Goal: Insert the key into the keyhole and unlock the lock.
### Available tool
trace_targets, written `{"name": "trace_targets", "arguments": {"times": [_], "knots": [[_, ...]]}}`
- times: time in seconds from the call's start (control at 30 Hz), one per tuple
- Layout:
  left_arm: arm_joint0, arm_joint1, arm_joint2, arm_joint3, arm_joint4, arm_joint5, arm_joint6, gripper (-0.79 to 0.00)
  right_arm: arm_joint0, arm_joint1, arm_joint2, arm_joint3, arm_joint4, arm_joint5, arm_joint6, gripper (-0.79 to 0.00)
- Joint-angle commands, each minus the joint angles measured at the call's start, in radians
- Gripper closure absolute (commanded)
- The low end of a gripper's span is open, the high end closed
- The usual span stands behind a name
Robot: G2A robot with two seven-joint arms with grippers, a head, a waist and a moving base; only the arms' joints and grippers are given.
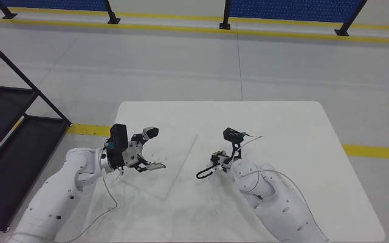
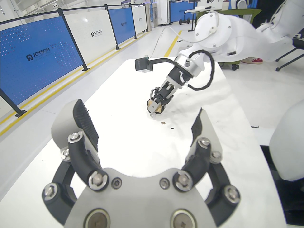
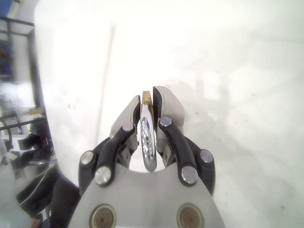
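So, the right gripper point(image 3: 146, 95) is clamped tight on a small brass padlock with a shiny chrome shackle point(image 3: 147, 131) — the ribbed black pads point(image 3: 157, 100) squeeze the brass body from both sides, and the shackle loop points back toward the wrist. From the left wrist camera you can see that same right gripper point(image 2: 158, 105) tilted downward with the padlock point(image 2: 153, 106) held low over the flat white table point(image 2: 133, 141). I honestly can't tell if the brass actually touches the surface. There's a small pale, glinty bit point(image 2: 152, 115) right under the lock, at the tabletop, and it's too small for me to say whether that's the key. A brownish speck point(image 2: 162, 123) and a tiny black one point(image 2: 171, 127) lie on the table just beside it. The left gripper point(image 2: 140, 109) is spread wide open, fingers released, hovering above the table and facing the lock from well apart. In the top view the left gripper point(image 1: 156, 147) sits over the left part of the table point(image 1: 273, 121). The right gripper point(image 1: 216, 163) and the padlock point(image 1: 213, 159) are near the middle, with a black cable loop point(image 1: 203, 174) curling next to them. Off the table there's a black metal rack point(image 1: 18, 121) on the robot's left, a yellow floor stripe point(image 1: 364, 150) and blue fence panels point(image 1: 292, 9) at the far side.
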State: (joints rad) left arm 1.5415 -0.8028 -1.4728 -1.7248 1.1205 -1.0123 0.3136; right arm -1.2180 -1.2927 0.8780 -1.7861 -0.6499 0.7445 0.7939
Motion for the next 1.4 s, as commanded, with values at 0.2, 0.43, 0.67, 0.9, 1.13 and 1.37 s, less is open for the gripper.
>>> {"name": "trace_targets", "arguments": {"times": [0.2, 0.43, 0.67, 0.9, 1.13, 1.37], "knots": [[0.000, 0.000, 0.000, 0.000, 0.000, 0.000, 0.000, -0.785, 0.015, -0.004, -0.010, 0.020, -0.016, 0.039, 0.024, 0.000], [0.000, 0.000, 0.000, 0.000, 0.000, 0.000, 0.000, -0.785, 0.021, -0.006, -0.040, 0.001, -0.092, 0.076, 0.013, -0.785], [0.000, 0.000, 0.000, 0.000, 0.000, 0.000, 0.000, -0.785, 0.006, -0.006, -0.055, -0.030, -0.148, 0.070, -0.017, -0.785], [0.000, 0.000, 0.000, 0.000, 0.000, 0.000, 0.000, -0.785, -0.022, -0.005, -0.061, -0.080, -0.221, 0.066, -0.056, -0.785], [0.000, 0.000, 0.000, 0.000, 0.000, 0.000, 0.000, -0.785, -0.122, -0.001, -0.042, -0.232, -0.300, 0.027, -0.263, -0.785], [0.000, 0.000, 0.000, 0.000, 0.000, 0.000, 0.000, -0.785, -0.240, 0.009, -0.014, -0.385, -0.368, -0.060, -0.451, -0.785]]}}
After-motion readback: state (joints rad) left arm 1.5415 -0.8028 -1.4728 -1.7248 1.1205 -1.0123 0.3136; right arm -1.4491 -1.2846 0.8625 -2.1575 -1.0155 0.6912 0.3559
